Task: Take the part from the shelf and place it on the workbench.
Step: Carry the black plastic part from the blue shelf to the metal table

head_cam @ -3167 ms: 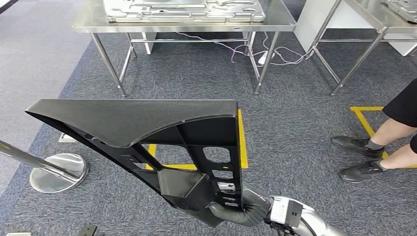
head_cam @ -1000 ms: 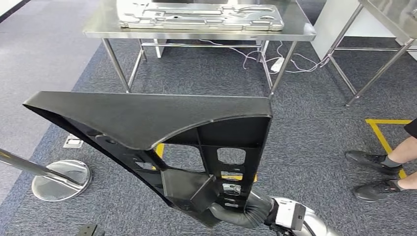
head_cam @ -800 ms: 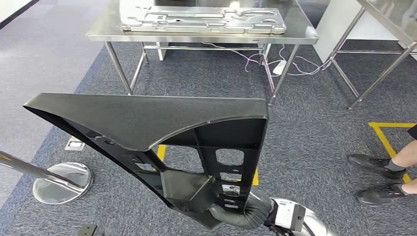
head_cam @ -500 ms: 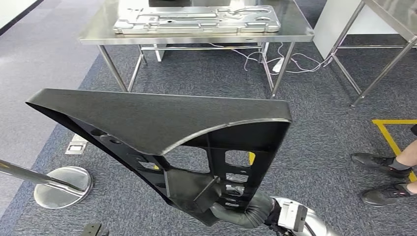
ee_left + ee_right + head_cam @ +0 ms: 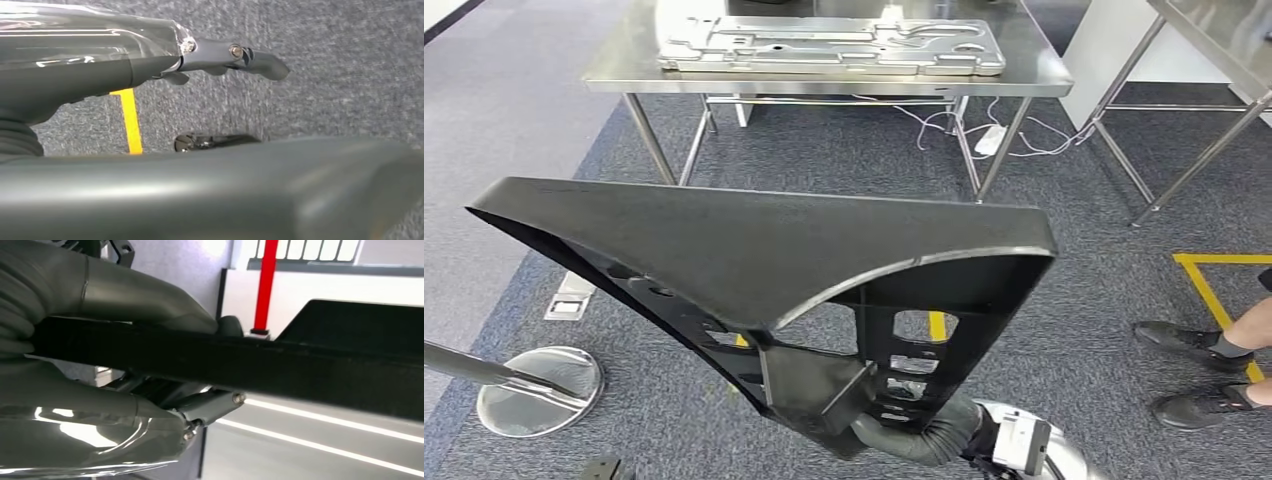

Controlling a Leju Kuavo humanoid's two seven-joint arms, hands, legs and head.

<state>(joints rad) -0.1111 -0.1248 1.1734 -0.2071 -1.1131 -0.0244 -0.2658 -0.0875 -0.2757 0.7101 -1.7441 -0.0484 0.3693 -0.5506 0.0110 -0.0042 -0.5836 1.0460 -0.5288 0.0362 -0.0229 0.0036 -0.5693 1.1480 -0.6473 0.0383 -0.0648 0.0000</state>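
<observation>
right hand [image 5: 125,365]: clamped on the black part's lower edge, thumb on one face, fingers [image 5: 210,407] on the other; in head view the hand [image 5: 904,435] sits low, under the part's narrow end.
black part [image 5: 754,250]: big flat plastic panel w/ ribs & cut-out windows, held up off the floor, tilted; broad face fans up and out to the left of the right hand, pointed tip furthest from it. Edge seen close in right wrist view [image 5: 280,365].
left hand [image 5: 220,55]: holds nothing, fingers stretched out & slightly apart, hanging over carpet; a yellow line [image 5: 130,120] on the floor just behind it.
workbench [image 5: 614,72]: steel table, well ahead of the right hand, beyond the part; not touching it.
metal plate [image 5: 829,45]: pressed sheet lying flat on the workbench top.
cables [image 5: 984,130]: white, w/ a plug strip, on carpet under the bench.
second table [image 5: 1214,45]: ahead & right of the right hand, only corner and legs seen.
post base [image 5: 534,390]: shiny round disc w/ leaning pole, left of the hand, on the floor.
person: legs & dark shoes [image 5: 1189,345] right of the hand, by yellow floor tape [image 5: 1214,290].
</observation>
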